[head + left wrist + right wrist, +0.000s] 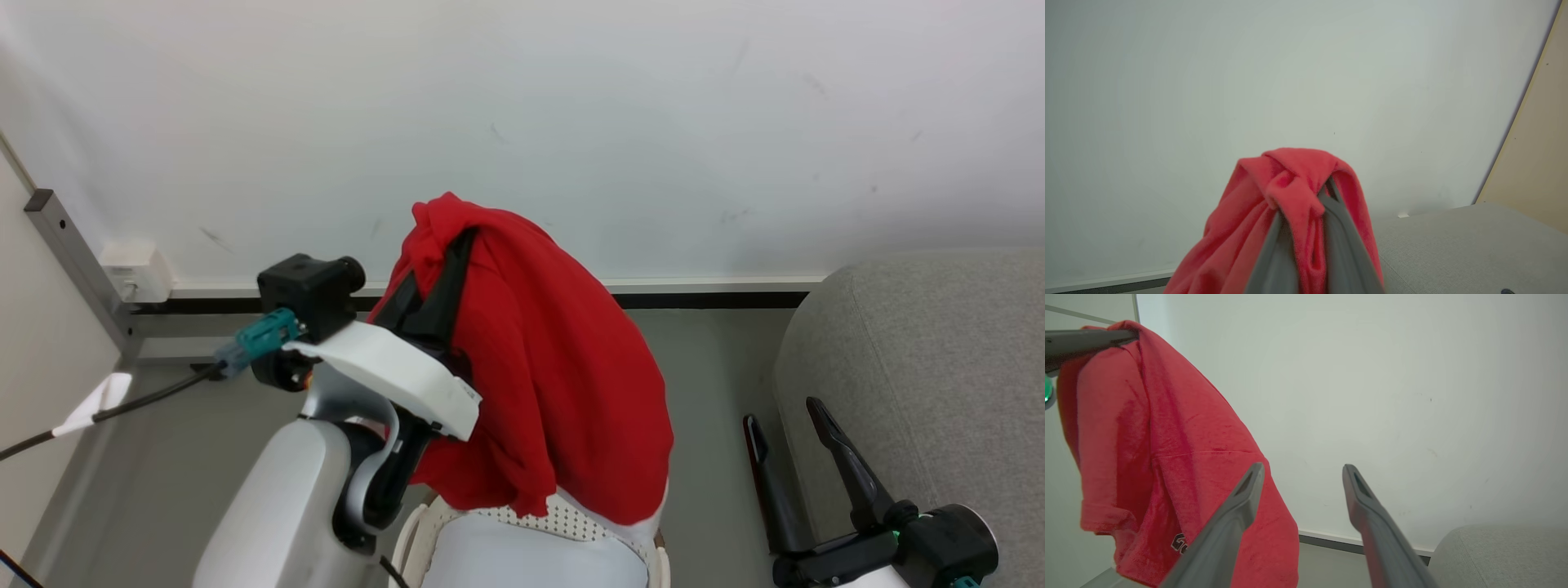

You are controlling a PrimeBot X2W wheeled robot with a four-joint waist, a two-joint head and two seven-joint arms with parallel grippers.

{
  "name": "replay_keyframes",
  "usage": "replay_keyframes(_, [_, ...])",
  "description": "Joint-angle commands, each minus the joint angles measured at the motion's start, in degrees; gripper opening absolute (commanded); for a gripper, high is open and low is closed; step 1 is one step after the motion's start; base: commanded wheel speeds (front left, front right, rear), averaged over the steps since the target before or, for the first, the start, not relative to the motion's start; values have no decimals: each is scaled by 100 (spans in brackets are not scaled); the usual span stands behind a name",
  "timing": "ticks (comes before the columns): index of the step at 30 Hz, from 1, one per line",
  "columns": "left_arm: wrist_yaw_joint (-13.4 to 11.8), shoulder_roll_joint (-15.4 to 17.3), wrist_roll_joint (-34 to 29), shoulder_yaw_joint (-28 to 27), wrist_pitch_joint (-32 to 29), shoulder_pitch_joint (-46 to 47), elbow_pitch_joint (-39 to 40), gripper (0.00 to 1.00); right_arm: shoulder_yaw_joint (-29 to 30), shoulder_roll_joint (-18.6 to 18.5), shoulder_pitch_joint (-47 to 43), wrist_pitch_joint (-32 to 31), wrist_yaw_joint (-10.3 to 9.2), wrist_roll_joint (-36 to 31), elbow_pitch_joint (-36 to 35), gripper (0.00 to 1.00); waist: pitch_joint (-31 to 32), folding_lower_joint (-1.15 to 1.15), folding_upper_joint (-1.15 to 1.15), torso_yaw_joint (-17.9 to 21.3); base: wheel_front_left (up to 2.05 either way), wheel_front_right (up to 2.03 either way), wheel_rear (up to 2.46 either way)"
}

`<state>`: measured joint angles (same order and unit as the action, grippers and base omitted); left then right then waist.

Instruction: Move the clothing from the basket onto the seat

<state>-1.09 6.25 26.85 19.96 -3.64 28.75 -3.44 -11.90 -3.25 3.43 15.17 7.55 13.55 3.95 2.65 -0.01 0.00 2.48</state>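
At six o'clock in the head view sits the basket point(563, 520). At four o'clock the right claw point(784, 415) stands wide and empty, just beside the seat point(922, 367) at three. Above the basket, the clothing point(563, 367) hangs from the left claw point(453, 245), which is pinched tight on its top fold. In the right wrist view, dark white-edged lettering point(1179, 543) near the hem begins with "G"; the rest is hidden. The wall point(653, 98) stands behind.

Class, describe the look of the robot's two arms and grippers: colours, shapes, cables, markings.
Left arm: glossy white shells, black joints, black camera block, teal plug on a white-tagged black cable. Right gripper: black body, two long dark tapered fingers.
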Motion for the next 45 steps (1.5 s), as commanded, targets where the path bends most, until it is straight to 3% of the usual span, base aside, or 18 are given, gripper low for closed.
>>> replay_keyframes(1, [-39, 53, 96, -29, -37, -124, 102, 0, -13, -27, 2, -3, -12, -2, -55, 100, -18, 1, 0, 7, 0, 0, 0])
replay_keyframes(6, [-84, 73, 132, -34, -87, -173, 214, 0, -301, -109, 60, -3, -12, 40, -267, 100, -33, 1, 0, 6, 0, 0, 0])
replay_keyframes(13, [-33, 51, 150, 45, -147, -78, 3, 0, -1297, -351, 346, -4, -12, 343, -398, 100, -29, 1, 0, -49, 0, 0, 0])
replay_keyframes(22, [113, -101, 210, 351, -103, 58, -401, 0, -2611, -367, 1295, -243, -12, 872, 392, 100, -50, 1, 0, -265, 0, 0, 0])
replay_keyframes(34, [220, -306, 470, 1165, -172, 97, -438, 0, -2820, -111, 1963, -648, -12, 1166, 2453, 100, 15, 1, 0, -998, 0, 0, 0])
replay_keyframes(45, [172, -330, 716, 1946, -427, 160, -81, 0, -2758, 15, 2362, -543, -12, 1658, 3725, 100, 105, 1, 0, -1600, 0, 0, 0])
